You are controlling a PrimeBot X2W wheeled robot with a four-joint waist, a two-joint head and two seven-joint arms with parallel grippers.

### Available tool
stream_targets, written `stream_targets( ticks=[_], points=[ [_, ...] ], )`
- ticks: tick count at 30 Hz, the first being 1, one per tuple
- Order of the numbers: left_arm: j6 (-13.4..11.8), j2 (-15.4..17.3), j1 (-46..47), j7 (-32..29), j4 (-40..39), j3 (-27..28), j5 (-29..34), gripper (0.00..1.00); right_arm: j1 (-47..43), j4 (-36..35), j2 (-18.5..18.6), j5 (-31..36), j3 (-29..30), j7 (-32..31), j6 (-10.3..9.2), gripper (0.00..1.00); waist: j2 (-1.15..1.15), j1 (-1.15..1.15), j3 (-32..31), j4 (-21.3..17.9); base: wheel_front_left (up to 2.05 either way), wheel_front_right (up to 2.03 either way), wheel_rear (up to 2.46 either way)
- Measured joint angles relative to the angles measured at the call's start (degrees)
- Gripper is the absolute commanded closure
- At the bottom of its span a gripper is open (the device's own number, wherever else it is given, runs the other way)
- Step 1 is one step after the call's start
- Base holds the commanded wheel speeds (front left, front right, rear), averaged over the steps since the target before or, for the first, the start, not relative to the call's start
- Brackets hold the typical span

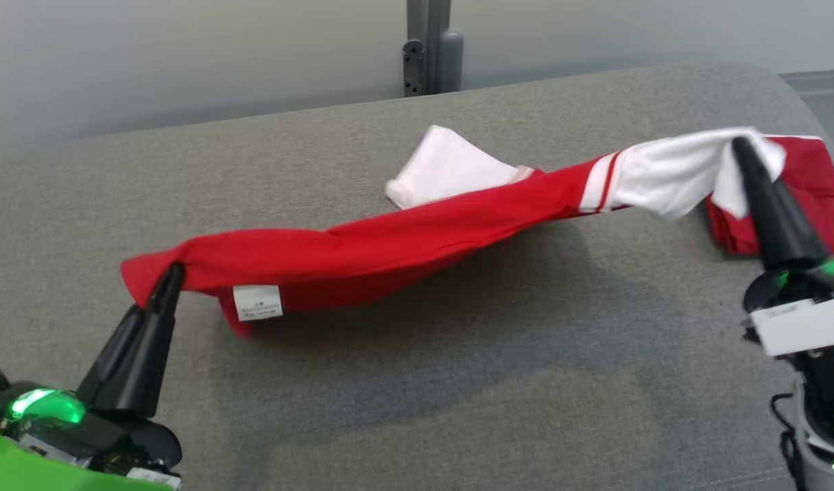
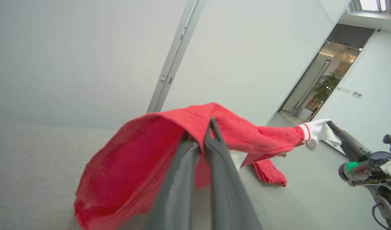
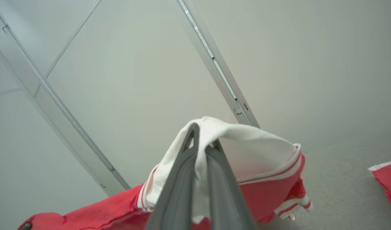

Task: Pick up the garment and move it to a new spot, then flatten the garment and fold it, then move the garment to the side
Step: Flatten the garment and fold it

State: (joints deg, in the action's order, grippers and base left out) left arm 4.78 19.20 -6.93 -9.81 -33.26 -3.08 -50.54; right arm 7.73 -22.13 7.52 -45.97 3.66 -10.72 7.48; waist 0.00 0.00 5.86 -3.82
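Observation:
The garment is red with white trim and a white care label. It hangs stretched above the grey padded table between my two grippers. My left gripper is shut on its red end at the lower left; in the left wrist view the red cloth drapes over the closed fingers. My right gripper is shut on the white part at the far right; in the right wrist view white fabric folds over the closed fingers. A white flap rests behind.
A grey post with a bracket stands behind the table's far edge against a pale wall. A separate folded red garment lies near the table's right edge. An open doorway appears in the left wrist view.

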Motion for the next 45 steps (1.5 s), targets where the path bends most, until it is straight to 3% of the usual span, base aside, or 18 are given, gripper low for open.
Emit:
stream_targets(
  ticks=[5, 10, 15, 19, 23, 26, 29, 32, 38, 45],
  points=[
    [-4.7, 1.9, 5.7, -7.5, -10.8, 0.8, -4.7, 1.0, 7.6, -10.2, -0.2, -4.6, 5.2, -7.4, 0.0, 1.0, 0.0, 0.0, 1.1, -2.3, 0.0, 0.0, 0.0],
    [-10.0, 5.2, 19.9, -16.9, -12.3, -0.1, -7.3, 1.0, 20.0, -10.4, 1.2, -5.3, 9.5, -14.3, 0.0, 1.0, 0.0, 0.0, 4.3, -3.5, 0.0, 0.0, 0.0],
    [-13.8, 6.6, 40.8, -23.8, -0.8, -2.7, -7.0, 1.0, 35.1, -0.2, 2.4, -1.4, 10.1, -19.0, 0.0, 1.0, 0.0, 0.0, 9.3, -4.0, 0.0, 0.0, 0.0],
    [-15.2, 5.5, 60.1, -23.3, 14.4, -4.7, -1.9, 1.0, 50.7, 10.5, 2.5, 4.0, 8.1, -18.3, 0.0, 1.0, 0.0, 0.0, 14.6, -3.9, 0.0, 0.0, 0.0],
    [-13.0, 4.9, 77.2, -18.5, 30.3, -8.0, 5.6, 1.0, 66.0, 22.8, 1.6, 9.8, 6.5, -13.1, 0.0, 1.0, 0.0, 0.01, 20.4, -3.4, 0.0, 0.0, 0.0],
    [-10.8, 2.8, 86.8, -11.5, 42.3, -8.9, 9.2, 1.0, 75.5, 32.1, 0.4, 14.2, 6.0, -6.7, 0.0, 1.0, 0.0, 0.01, 24.8, -2.9, 0.0, 0.0, 0.0],
    [-8.7, 2.4, 93.2, -3.2, 51.5, -10.3, 14.5, 1.0, 81.3, 38.5, -0.3, 16.4, 5.9, -1.3, 0.02, 1.0, 0.0, 0.02, 28.5, -2.5, 0.0, 0.0, 0.0],
    [-6.2, 1.5, 95.7, 1.6, 59.6, -11.2, 15.4, 1.0, 82.3, 42.2, -1.3, 15.7, 4.4, 0.9, 0.02, 1.0, 0.0, 0.02, 31.6, -2.1, 0.0, 0.0, 0.0],
    [-1.6, 0.0, 89.4, 8.0, 70.1, -11.9, 14.2, 1.0, 69.9, 43.7, 0.2, 10.5, 0.5, 5.6, 0.02, 1.0, 0.0, 0.02, 35.3, -1.2, 0.0, 0.0, 0.0],
    [1.6, -0.1, 68.8, 10.9, 72.7, -11.9, 8.9, 1.0, 40.8, 36.4, 3.0, 4.1, -7.0, 13.2, 0.03, 1.0, 0.0, 0.01, 33.1, -0.5, 0.0, 0.0, 0.0]
  ],
)
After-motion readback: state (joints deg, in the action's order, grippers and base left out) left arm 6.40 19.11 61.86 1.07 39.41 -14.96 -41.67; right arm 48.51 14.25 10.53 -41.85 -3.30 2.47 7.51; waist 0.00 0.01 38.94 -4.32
